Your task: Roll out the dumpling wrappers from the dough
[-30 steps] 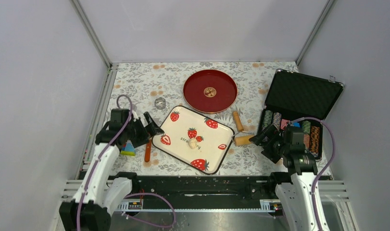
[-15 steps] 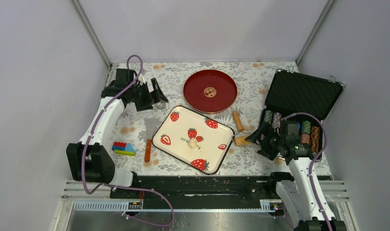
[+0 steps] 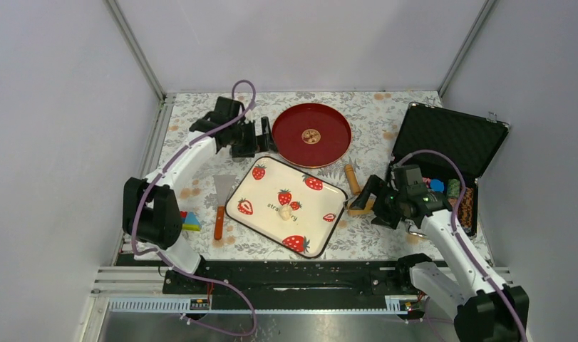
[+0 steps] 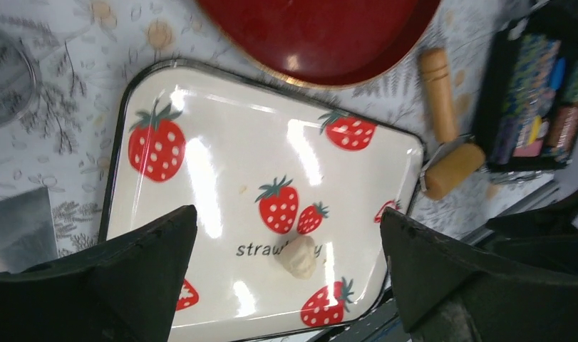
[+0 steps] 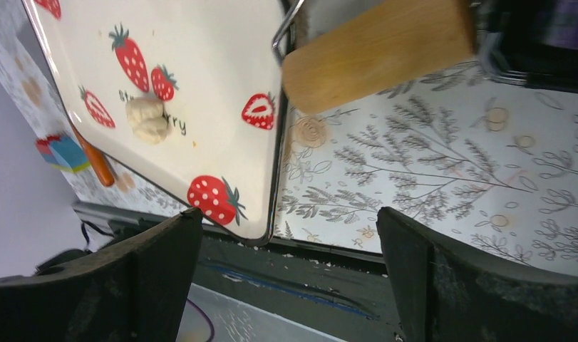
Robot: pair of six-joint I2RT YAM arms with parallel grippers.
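Dough (image 3: 285,213) a small unflattened lump near the middle of the strawberry tray (image 3: 271,178); no wrappers in sight. Wooden roller (image 3: 352,178) off the tray's right edge, barrel crosswise just beside the rim, handle pointing toward the far side. Right gripper (image 3: 377,203) spread wide, empty, just beside the barrel and much nearer it than the left; likely the arm for the pickup. Left gripper (image 3: 259,140) also wide apart, holding nothing, hovering off the tray's far-left corner beside the red plate (image 3: 293,135). Tight room around the roller: tray rim one side, open chip case (image 3: 450,139) the other. Ample bare tray around the lump for rolling.
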